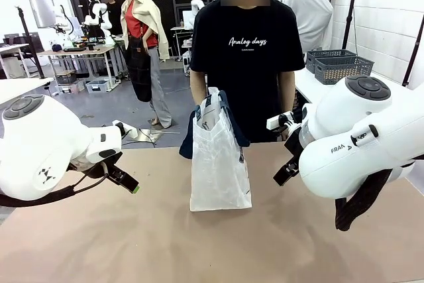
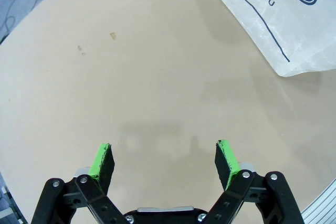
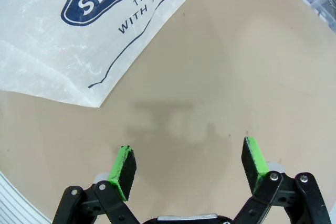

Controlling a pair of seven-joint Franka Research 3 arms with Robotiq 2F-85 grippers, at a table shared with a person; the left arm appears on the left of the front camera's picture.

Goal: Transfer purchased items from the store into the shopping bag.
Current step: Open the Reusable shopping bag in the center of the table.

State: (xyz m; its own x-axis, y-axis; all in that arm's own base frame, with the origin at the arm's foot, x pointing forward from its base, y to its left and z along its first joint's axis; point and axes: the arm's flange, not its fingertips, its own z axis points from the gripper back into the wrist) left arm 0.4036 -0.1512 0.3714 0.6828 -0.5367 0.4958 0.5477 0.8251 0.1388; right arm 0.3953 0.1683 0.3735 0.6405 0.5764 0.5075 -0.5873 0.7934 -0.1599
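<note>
The shopping bag (image 1: 219,164), translucent white with a navy garment hanging out of its top, stands upright at the middle of the tan table (image 1: 132,243), just in front of a person in a black T-shirt (image 1: 246,51). My left gripper (image 1: 126,180) hovers open to the bag's left, and its wrist view shows the open gripper (image 2: 165,153) over bare table with the bag's corner (image 2: 283,19) at top right. My right gripper (image 1: 285,173) is open on the bag's right; in its wrist view the gripper (image 3: 189,156) holds nothing and the bag (image 3: 79,35) lies at top left. The store is out of view.
Two dark grey openwork baskets (image 1: 339,65) sit on a white side table at the back right. The bulky white arm links fill the lower left and right of the front view. Bare tabletop stretches in front of the bag.
</note>
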